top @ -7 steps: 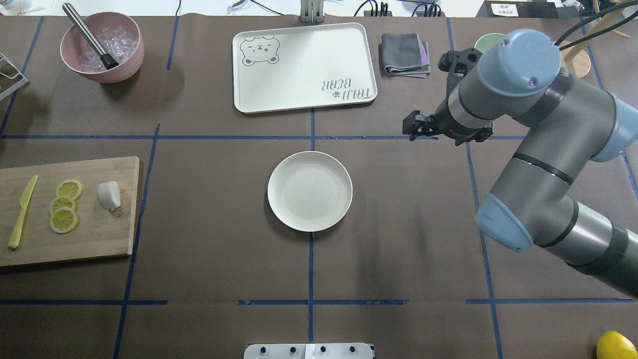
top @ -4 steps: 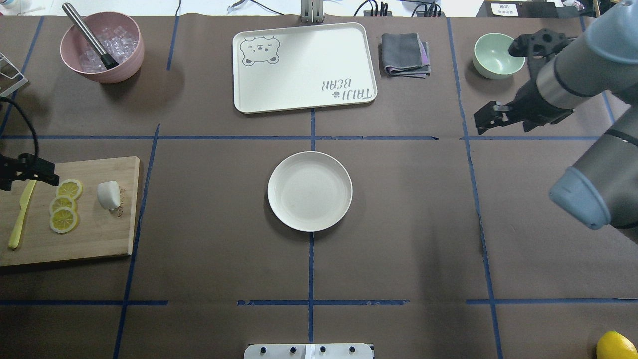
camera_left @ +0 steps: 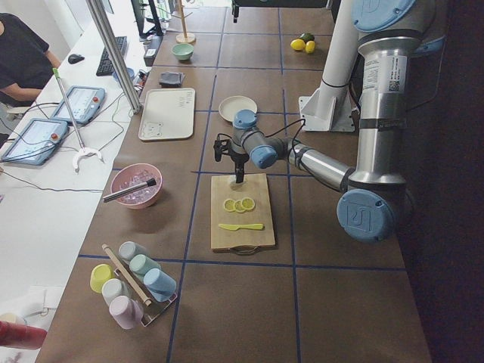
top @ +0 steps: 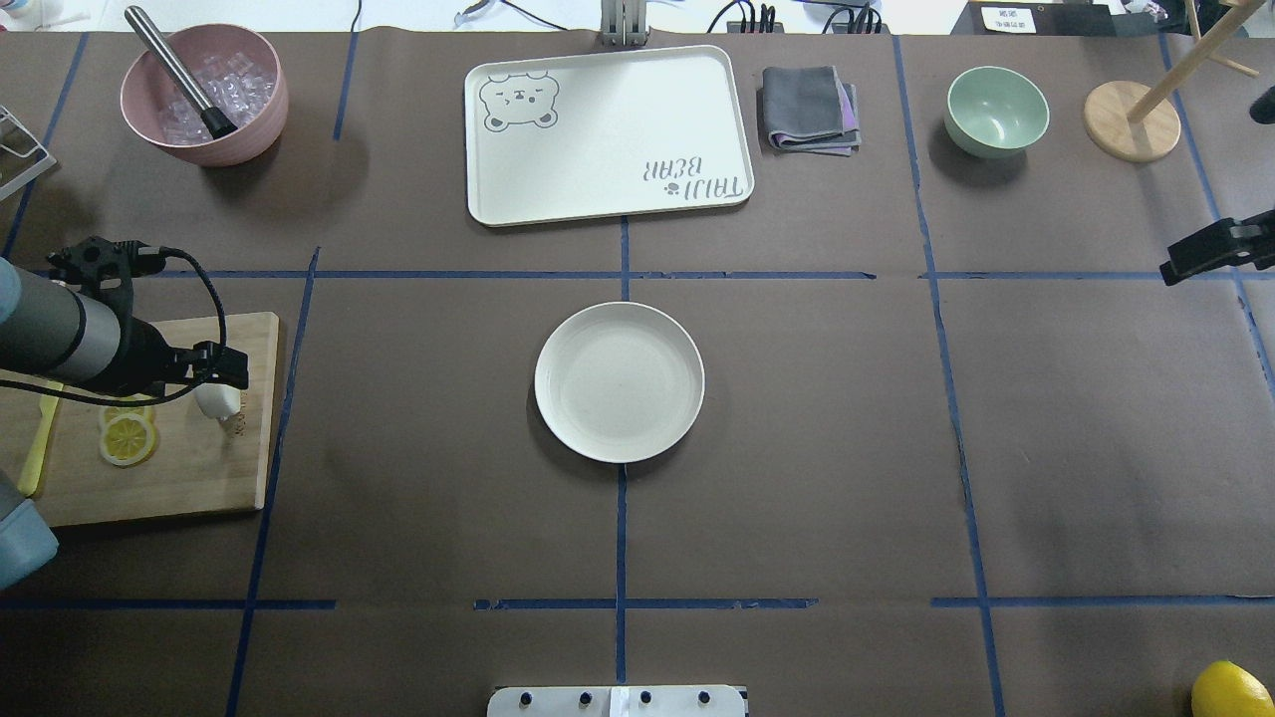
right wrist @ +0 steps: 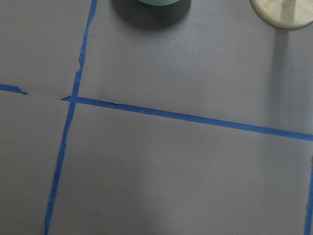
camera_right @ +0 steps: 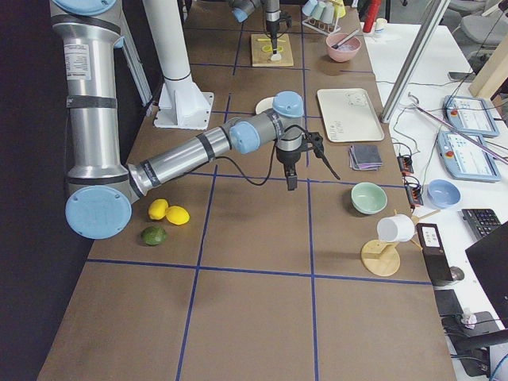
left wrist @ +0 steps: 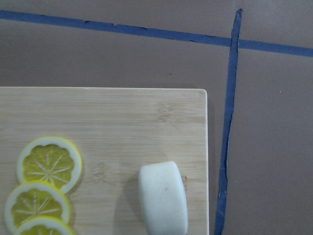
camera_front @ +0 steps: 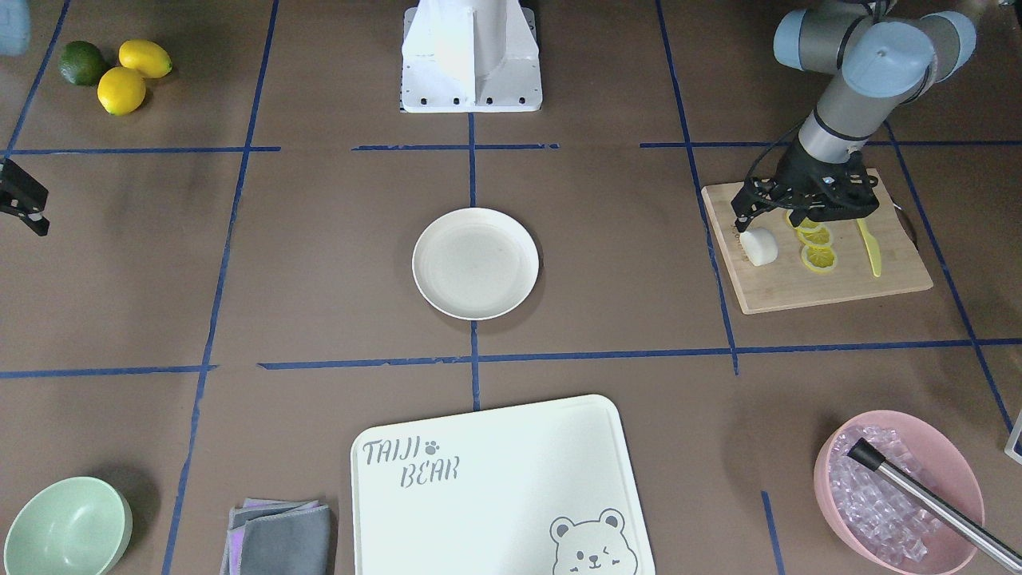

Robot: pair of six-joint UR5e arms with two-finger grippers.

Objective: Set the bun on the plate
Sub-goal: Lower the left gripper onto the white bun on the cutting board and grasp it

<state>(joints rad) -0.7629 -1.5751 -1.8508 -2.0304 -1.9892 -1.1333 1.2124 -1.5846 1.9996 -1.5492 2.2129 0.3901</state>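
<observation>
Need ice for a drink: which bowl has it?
The pink bowl, holding clear ice cubes and a metal tool; the mint-green bowl shows none.

My right gripper (top: 1210, 256) has pulled back to the far right edge of the overhead view. That uncovers the mint-green bowl (top: 996, 108) and the round wooden stand base (top: 1131, 121). My left gripper (top: 217, 370) has come in over the bamboo cutting board (top: 199, 468). It's now directly over the small white bun (top: 219, 401), and the arm covers most of the yellow lemon slices (top: 127, 439).
</observation>
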